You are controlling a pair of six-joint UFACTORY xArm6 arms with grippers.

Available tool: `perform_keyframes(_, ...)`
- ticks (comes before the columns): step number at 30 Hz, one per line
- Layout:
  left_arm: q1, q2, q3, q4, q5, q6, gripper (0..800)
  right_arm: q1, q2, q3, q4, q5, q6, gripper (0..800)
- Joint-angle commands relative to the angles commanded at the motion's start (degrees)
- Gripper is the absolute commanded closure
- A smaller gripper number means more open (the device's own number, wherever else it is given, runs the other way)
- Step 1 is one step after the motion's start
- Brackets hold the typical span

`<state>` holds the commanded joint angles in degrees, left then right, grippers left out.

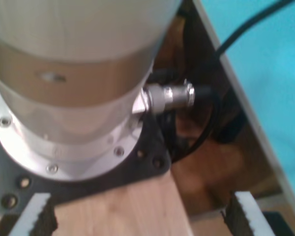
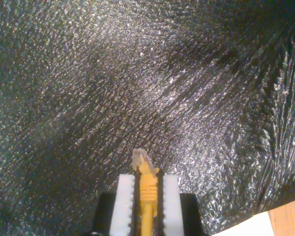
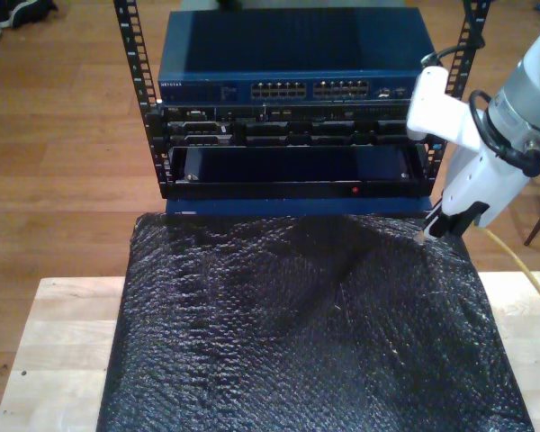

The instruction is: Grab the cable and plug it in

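Note:
The yellow-orange cable (image 2: 146, 199) is clamped between the white pads (image 2: 125, 196) of my second gripper (image 2: 146, 178), which is shut on it. Its pale clear plug (image 2: 141, 158) sticks out past the fingertips. In the exterior view my second gripper (image 3: 432, 227) hangs at the right over the far edge of the black sheet, with the plug (image 3: 420, 238) at its tip and the cable (image 3: 520, 264) trailing off to the right. My first gripper (image 1: 142, 221) stands open over a wooden surface, with nothing between its toothed pads (image 1: 37, 216).
A blue network switch (image 3: 292, 54) with rows of ports (image 3: 310, 90) sits in a black rack (image 3: 144, 99) behind the table. A black bubble-textured sheet (image 3: 297, 333) covers most of the wooden table (image 3: 63, 342). A silver arm base (image 1: 69, 98) and a black lead (image 1: 246, 29) stand before my first gripper.

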<state>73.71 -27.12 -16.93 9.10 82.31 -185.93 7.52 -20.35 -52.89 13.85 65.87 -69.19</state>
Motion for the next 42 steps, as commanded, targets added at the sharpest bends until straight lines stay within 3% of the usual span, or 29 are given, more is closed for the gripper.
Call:
perform_keyframes(7, 3.5, -0.6, 3.6, -0.6, -7.3, 3.3, 0, 0.0, 1.9, 0.2, 0.3, -1.5, 0.0, 800)
perform_keyframes(13, 4.8, -1.5, 5.7, -0.7, -10.7, 3.3, 0, 0.4, 3.7, 0.8, 0.5, -6.1, 0.0, 800)
perform_keyframes(19, 5.9, -0.8, 9.8, -3.4, -19.7, 3.4, 0, 3.4, 6.0, 1.2, 0.3, -11.3, -0.1, 800)
perform_keyframes(32, 5.9, -0.8, 9.8, -4.0, -19.6, 3.5, 0, 5.7, 5.5, 5.0, -0.5, -24.6, -3.6, 800)
perform_keyframes(38, 5.9, -0.8, 9.8, -4.0, -19.6, 3.5, 0, 7.3, 5.4, 7.9, -9.2, -34.2, -2.6, 800)
perform_keyframes(42, 5.9, -0.8, 9.8, -4.0, -19.6, 3.5, 0, 7.4, 5.4, 9.0, -10.2, -39.6, -2.2, 800)
